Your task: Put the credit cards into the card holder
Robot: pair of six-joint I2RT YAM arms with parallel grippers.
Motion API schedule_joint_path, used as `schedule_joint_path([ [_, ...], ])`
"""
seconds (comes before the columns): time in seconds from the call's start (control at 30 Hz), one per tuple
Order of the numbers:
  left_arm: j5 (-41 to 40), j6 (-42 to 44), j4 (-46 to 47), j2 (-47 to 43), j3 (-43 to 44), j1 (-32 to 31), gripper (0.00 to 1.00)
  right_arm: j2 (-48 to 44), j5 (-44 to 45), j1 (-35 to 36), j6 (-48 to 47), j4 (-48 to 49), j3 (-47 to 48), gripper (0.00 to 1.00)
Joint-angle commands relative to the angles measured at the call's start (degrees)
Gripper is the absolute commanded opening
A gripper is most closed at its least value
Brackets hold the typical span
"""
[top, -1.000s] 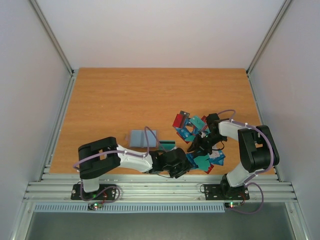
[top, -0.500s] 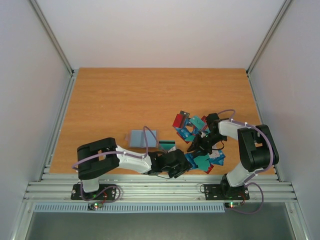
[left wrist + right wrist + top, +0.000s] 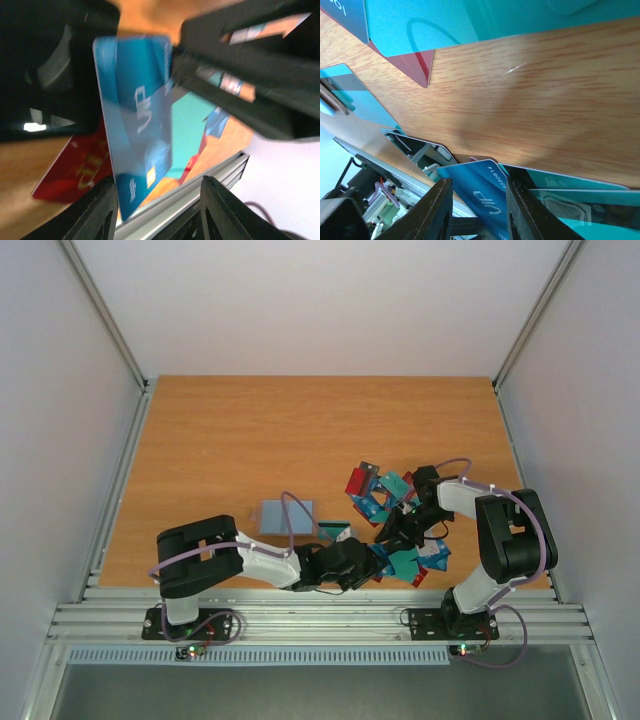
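In the top view the card holder [image 3: 281,515] lies flat on the counter [image 3: 250,430], grey-blue face up. It sits at about nine o'clock from the heap of credit cards [image 3: 397,484], well apart from it. No card shows sticking out of it, and I cannot tell whether anything is already inside. One teal card [image 3: 335,532] lies alone between holder and heap, near the holder's four o'clock corner. The rest, teal, red and blue, sit jumbled together.

The right hand [image 3: 477,202] is low in the heap and appears to grip a blue card [image 3: 135,140] by its edges, tipped up on end. The left hand [image 3: 160,210] meets it at the heap's seven o'clock side. Its jaws stand apart on either side of the card's lower end, not clamped on it.

I judge the task barely begun. One card looks set to pass across, and it and nearly the whole heap have yet to go into the holder.
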Motion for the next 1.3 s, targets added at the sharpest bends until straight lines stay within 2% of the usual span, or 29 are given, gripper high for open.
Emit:
schedule_joint_path([
  [0.0, -7.4, 3.5, 5.9, -0.6, 0.4, 1.0, 0.46, 2.9, 8.5, 0.3, -0.8, 0.3, -2.3, 0.32],
  [0.2, -8.1, 5.2, 4.2, -1.1, 1.1, 1.0, 0.45, 3.0, 8.5, 0.3, -0.8, 0.3, -2.4, 0.32],
  [0.33, -7.0, 4.8, 4.8, 0.5, 1.8, 1.3, 0.4, 3.0, 8.5, 0.3, -0.8, 0.3, -2.4, 0.32],
  [0.8, -4.3, 8.1, -0.5, 3.2, 5.2, 2.5, 0.01, 2.9, 8.7, 0.3, -0.5, 0.3, -2.3, 0.32],
  [1.1, -0.8, 11.0, -6.8, 0.1, 6.1, 2.9, 0.0, -1.3, 8.5, 0.3, -0.9, -1.8, -1.2, 0.32],
  [1.2, 1.6, 15.4, -13.9, -3.4, 8.2, 3.0, 0.0, -6.9, 7.4, 0.4, -0.2, -3.9, -1.0, 0.34],
  [1.27, 2.7, 19.0, -22.0, -6.0, 10.7, 3.1, 0.0, -11.1, 8.0, 0.4, 1.5, -5.4, 0.1, 0.38],
])
